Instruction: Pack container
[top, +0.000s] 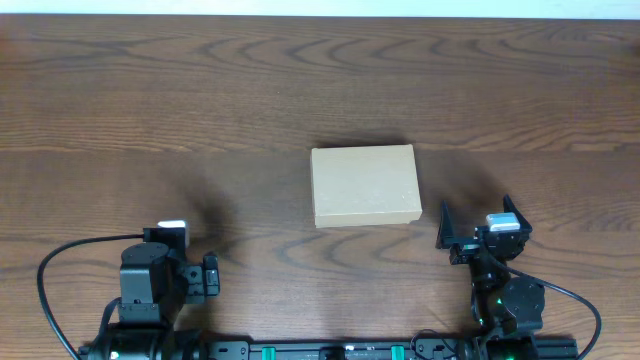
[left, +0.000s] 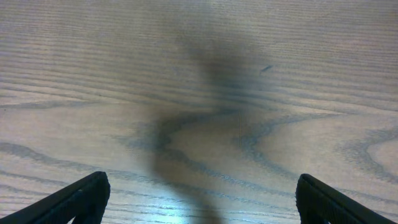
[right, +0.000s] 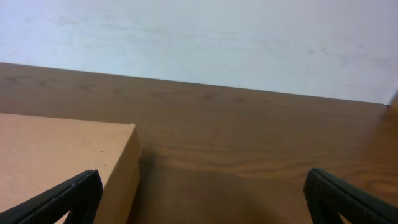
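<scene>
At table centre: box, tan cardboard, lid shut, lying flat, long side across. Toward near edge, right of box: right gripper, jaws wide apart, nothing held, close to box's near right corner but apart from it. Toward near edge, well left of box: left gripper, jaws wide apart, nothing held, over bare wood. Right wrist view: box top and corner at left, pale wall beyond.

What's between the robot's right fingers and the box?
Nothing. In the overhead view, only bare wooden table lies between the right fingers and the box.
</scene>
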